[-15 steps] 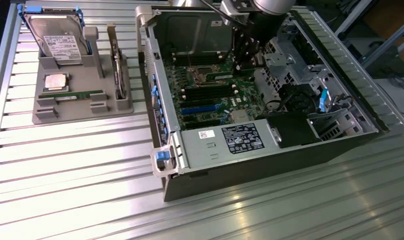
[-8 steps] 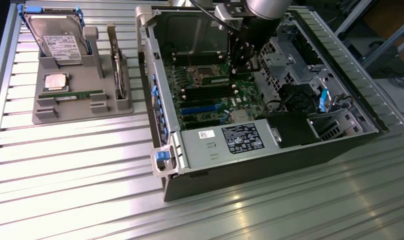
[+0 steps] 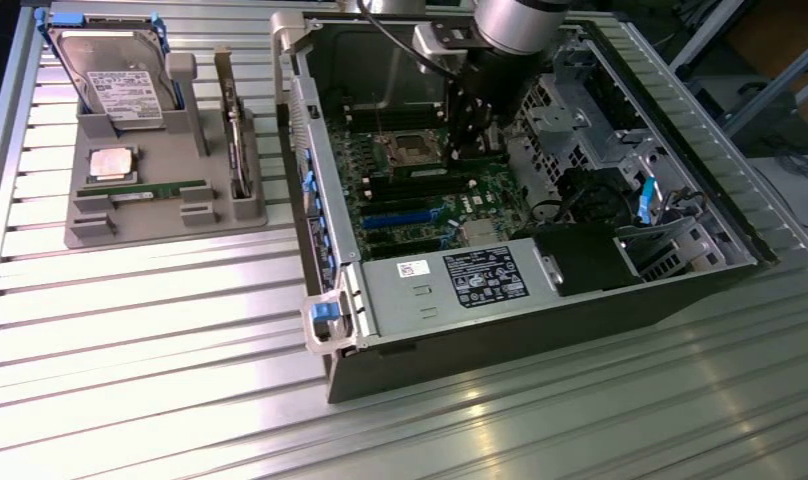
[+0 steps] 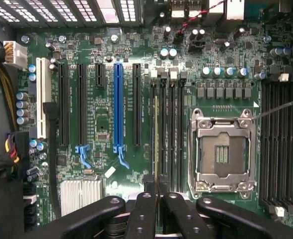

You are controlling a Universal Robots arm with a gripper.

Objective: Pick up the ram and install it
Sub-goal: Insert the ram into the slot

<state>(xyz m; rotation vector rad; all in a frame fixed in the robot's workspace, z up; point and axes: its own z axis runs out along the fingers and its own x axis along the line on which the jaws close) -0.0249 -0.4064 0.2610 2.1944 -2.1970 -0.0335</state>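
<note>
Gripper (image 4: 158, 209) sat low inside open PC case (image 3: 377, 310), over motherboard (image 4: 106, 149), fingers pinched together on ram (image 4: 156, 144). Stick held edge-on, upright, lined up along memory slot (image 4: 162, 129) beside empty CPU socket (image 4: 221, 149), so edge could meet slot squarely. Full seating not judgeable. Twin stick (image 3: 140, 187) lay in gray holder (image 3: 157, 225) outside case.

The arm (image 3: 511, 25) is cut off by the exterior view's top edge, and its lower part hides some of the motherboard (image 3: 431, 195) inside the computer case (image 3: 511, 330). In the wrist view the tool (image 4: 159, 211) runs off the frame's edge (its fingertips meet on a thin edge-on strip, the ram (image 4: 156, 144), whose faces cannot be seen).
</note>
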